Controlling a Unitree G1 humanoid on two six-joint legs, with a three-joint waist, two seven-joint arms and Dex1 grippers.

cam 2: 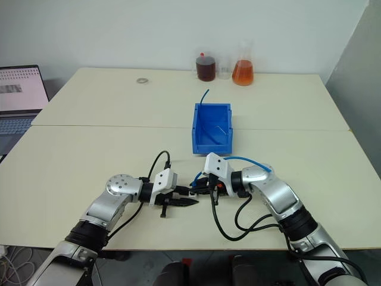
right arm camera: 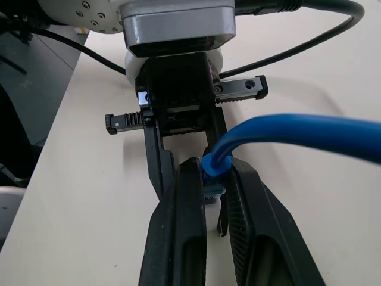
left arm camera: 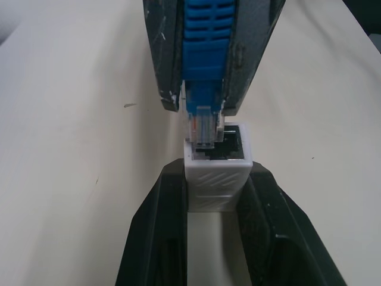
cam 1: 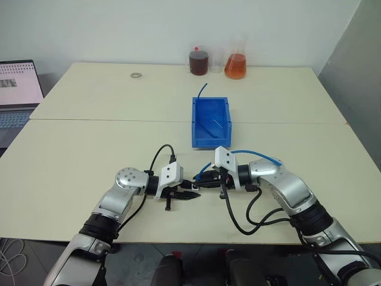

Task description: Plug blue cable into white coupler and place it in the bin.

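Table (cam 1: 89, 155): pale top, both grippers low over its near part, tip to tip.
Bin (cam 1: 211, 122): blue, upright on the table, beyond the two grippers and a little toward the right one; well apart from both.
Cable (cam 1: 257, 154): light blue, arches from over the right arm down into the right gripper; its ribbed boot sits between that gripper's fingers, and the clear plug (left arm camera: 201, 126) sticks out past them.
Right gripper (cam 1: 206, 179): narrow, clamped on the cable's plug end, pointing at the left gripper.
Left gripper (cam 1: 189, 195): narrow, clamped on the coupler, pointing at the right gripper.
Coupler (left arm camera: 216, 173): white block between the left fingers (left arm camera: 156, 238), dark socket facing the plug.
Plug and socket: plug tip at the socket's mouth, set toward one side of it; how far in it sits, cannot tell.
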